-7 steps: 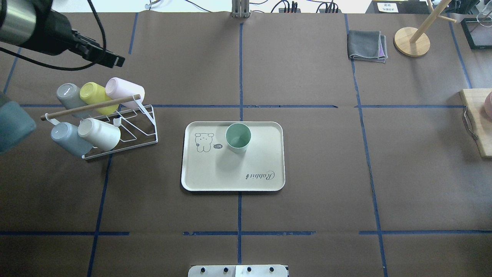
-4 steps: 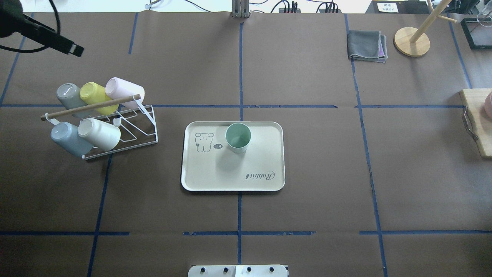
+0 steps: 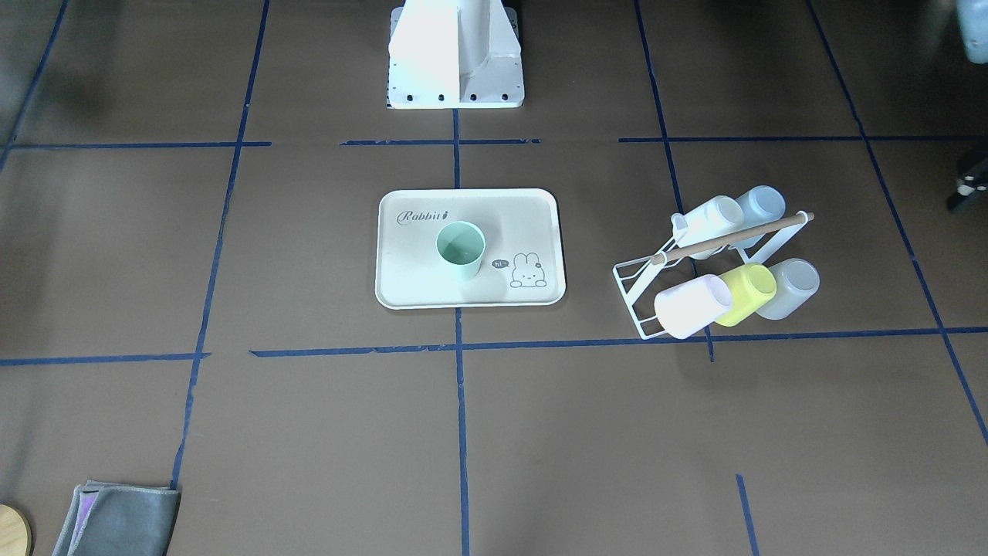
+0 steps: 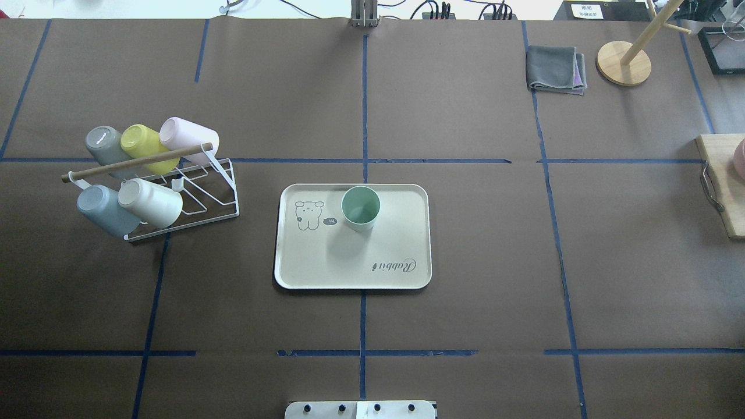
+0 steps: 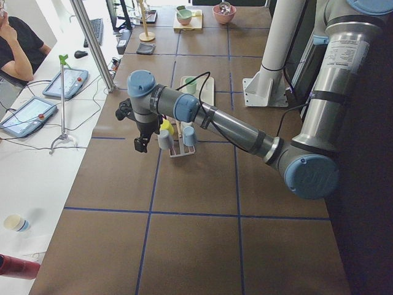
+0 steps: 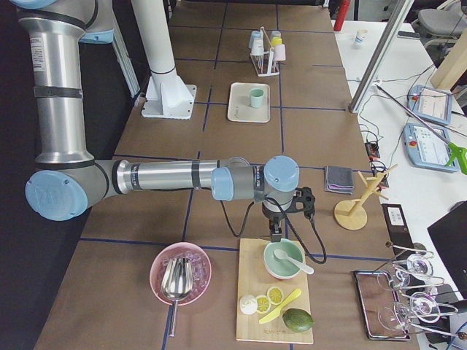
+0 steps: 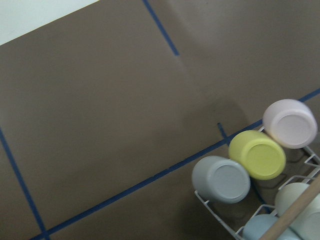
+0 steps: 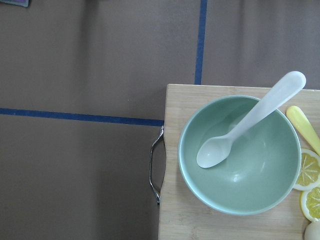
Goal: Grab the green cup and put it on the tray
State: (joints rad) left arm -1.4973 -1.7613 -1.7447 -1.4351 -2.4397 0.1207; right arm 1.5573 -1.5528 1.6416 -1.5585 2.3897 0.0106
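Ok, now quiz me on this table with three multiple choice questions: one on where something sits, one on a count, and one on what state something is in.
1. Where is the green cup?
A. on a wooden board
B. on a folded cloth
C. on the tray

2. How many cups does the wire rack hold?
A. three
B. five
C. seven

3. How is the green cup positioned?
A. upright, mouth up
B. lying on its side
C. upside down

Answers:
1 C: its base rests inside the tray's raised rim.
2 B: the rack holds the grey cup, yellow cup, pink cup, blue-grey cup and cream cup.
3 A: the overhead view looks straight down into its open mouth.
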